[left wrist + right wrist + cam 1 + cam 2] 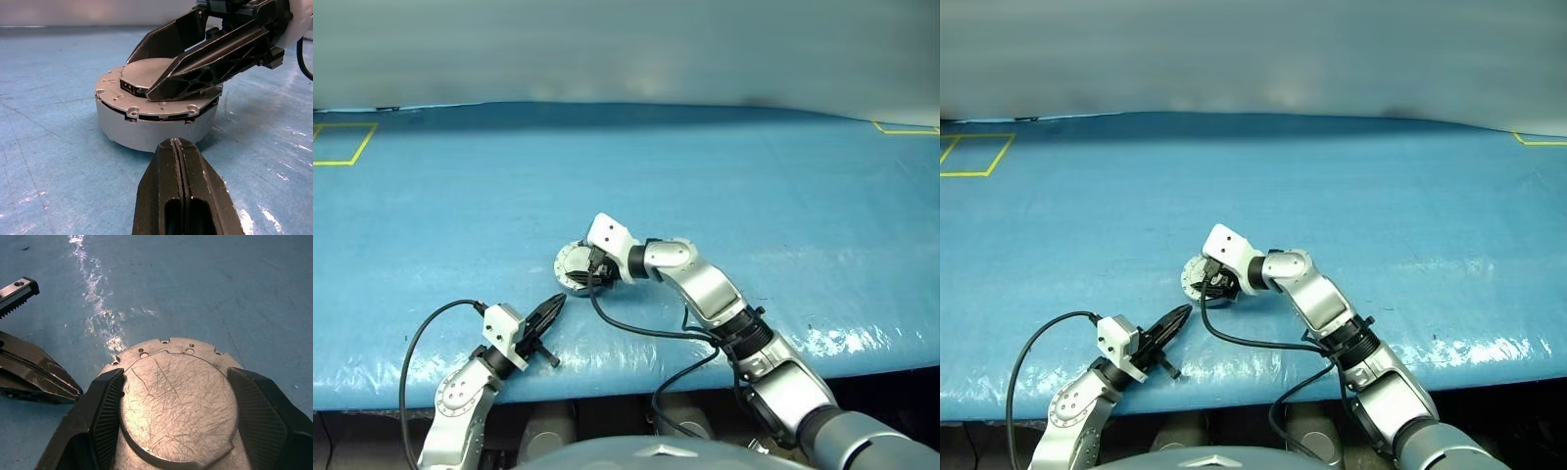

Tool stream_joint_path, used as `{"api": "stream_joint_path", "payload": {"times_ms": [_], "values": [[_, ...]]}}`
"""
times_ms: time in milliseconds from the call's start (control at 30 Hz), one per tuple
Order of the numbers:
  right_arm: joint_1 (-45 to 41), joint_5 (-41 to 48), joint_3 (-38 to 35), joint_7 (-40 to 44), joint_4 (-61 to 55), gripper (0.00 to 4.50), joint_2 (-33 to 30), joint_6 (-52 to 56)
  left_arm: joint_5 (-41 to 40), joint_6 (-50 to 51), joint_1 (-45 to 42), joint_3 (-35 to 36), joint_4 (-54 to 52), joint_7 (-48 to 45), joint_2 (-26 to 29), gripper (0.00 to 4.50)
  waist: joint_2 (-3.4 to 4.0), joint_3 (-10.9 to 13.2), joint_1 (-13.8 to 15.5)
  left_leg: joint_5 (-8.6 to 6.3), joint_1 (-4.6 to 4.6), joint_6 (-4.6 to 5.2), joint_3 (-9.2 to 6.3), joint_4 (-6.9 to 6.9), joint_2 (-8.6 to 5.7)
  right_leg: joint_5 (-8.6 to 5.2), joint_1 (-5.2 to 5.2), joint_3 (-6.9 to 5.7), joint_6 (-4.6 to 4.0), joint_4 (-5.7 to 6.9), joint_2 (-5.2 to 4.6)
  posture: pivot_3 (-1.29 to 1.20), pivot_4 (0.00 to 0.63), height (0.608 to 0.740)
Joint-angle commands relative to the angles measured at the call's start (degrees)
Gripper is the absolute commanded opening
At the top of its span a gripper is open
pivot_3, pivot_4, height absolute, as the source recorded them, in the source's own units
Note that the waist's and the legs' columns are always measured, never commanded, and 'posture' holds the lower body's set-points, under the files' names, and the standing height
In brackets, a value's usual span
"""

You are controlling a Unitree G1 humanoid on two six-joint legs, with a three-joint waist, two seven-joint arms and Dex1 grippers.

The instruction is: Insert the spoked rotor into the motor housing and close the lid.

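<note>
While my right gripper (178,431) straddles the lid (178,399), its two black fingers (215,61) stand wide apart over the scratched silver disc, one at each side of the raised centre plate; I cannot tell whether the pads press on it. The lid lies flat and closed on the motor housing (146,129), a grey round puck with small notches and holes along the lid's rim. Whatever the housing holds is hidden under the lid, and I cannot tell whether the spoked rotor is inside.

My right arm reaches in from the near right edge, bent at the elbow, the wrist turned toward my left and tipped a little downward onto the housing, a black cable looping beside it.

My left gripper (548,311) holds nothing, its fingers pressed together to a point. It hovers near the table's front edge, roughly level, aimed forward and rightward at the housing's side wall, close to it but apart.

The housing sits on the blue table cover (754,176), near the middle, well clear of the yellow tape marks (342,142) at the far corners.
</note>
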Motion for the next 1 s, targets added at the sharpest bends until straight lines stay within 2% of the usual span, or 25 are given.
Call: {"api": "stream_joint_path", "payload": {"times_ms": [33,267,800,1000], "values": [[-1.4,-0.1,-0.9,0.5,1.1,3.03,0.4,-2.6,-0.7,-1.8,-0.3,0.6,0.4,-0.5,-0.1,0.0,0.0,0.0,0.0,0.0,0.0,0.0,0.0,0.0,0.0,0.0,0.0,0.0,0.0,0.0,0.0,0.0,0.15,0.74],[-0.5,-0.1,-1.1,-0.2,1.4,3.03,1.2,-1.0,-0.7,-2.5,-0.6,0.8,1.6,-0.6,-0.3,0.0,0.01,0.0,-0.1,0.0,0.03,0.0,0.0,0.01,0.01,0.0,0.01,0.0,0.0,0.03,0.01,0.0,0.15,0.74],[3.7,-0.7,-1.5,-2.2,2.0,3.03,2.4,-4.5,-0.6,-2.6,-1.0,1.0,2.3,-0.7,-0.3,0.0,0.04,0.0,-0.1,0.0,0.06,0.0,0.0,0.0,0.01,0.0,0.03,0.01,0.0,0.03,0.02,0.0,0.15,0.74],[3.5,-1.1,-0.9,-2.6,1.3,3.03,2.4,-1.2,-0.6,-2.5,-1.0,1.0,2.2,-0.6,-0.4,0.0,0.07,0.0,-0.1,0.0,0.08,0.0,0.0,0.0,0.01,0.0,0.04,0.01,-0.01,0.04,0.02,0.0,0.15,0.74]]}}
